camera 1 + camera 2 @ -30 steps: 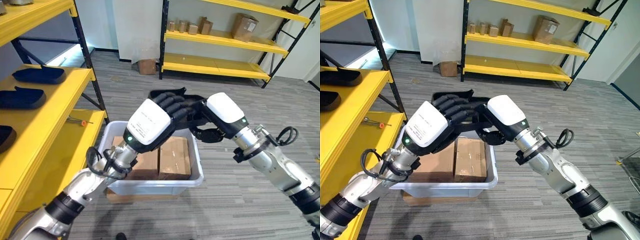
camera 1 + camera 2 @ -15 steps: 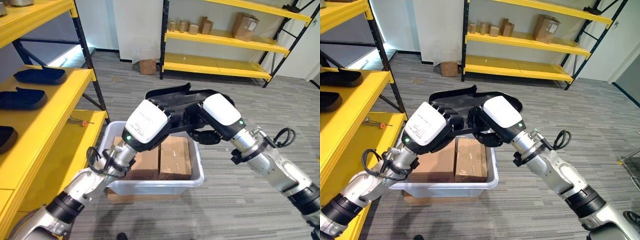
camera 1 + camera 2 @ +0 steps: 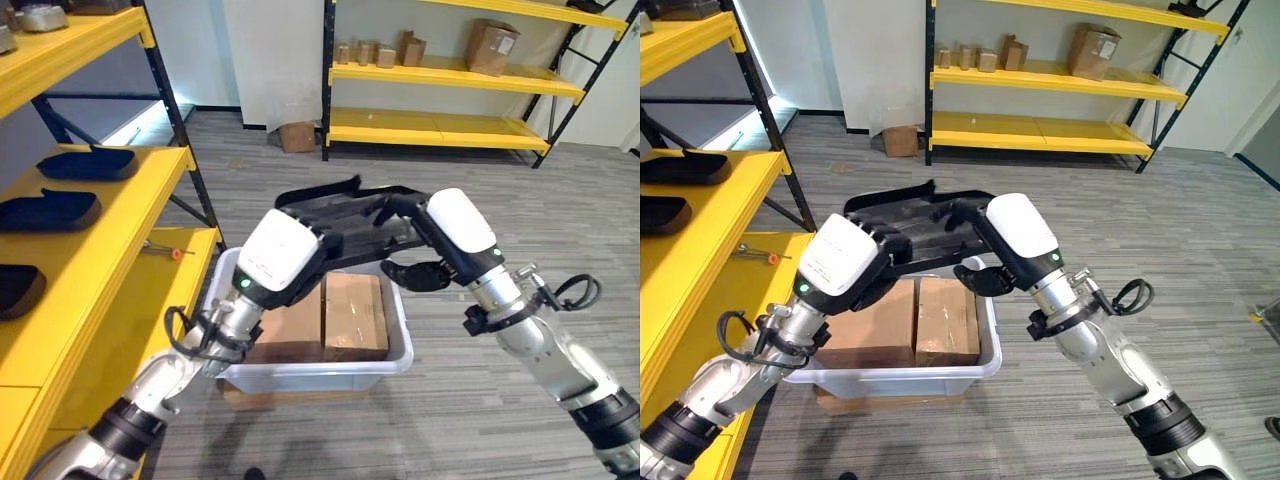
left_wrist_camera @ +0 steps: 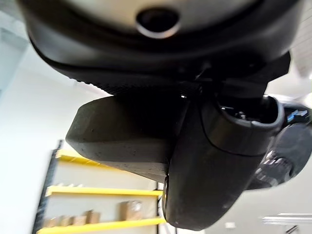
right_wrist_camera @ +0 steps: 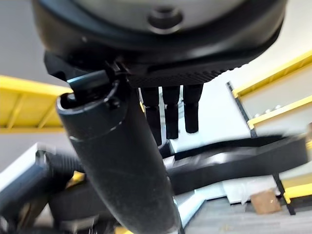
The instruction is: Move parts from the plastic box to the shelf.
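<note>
Right hand is letting go while left hand (image 3: pixel 322 243) grips a long black part (image 3: pixel 902 213), lifted above the plastic box (image 3: pixel 398 350); keep it level while swinging toward the yellow shelf (image 3: pixel 105 235) on the left

Change: we have held the long black moulded plastic part (image 3: pixel 340 205) above the white plastic box (image 3: pixel 300 372) and swung it leftward.

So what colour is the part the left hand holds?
Black part; clearest in right eye view.
</note>
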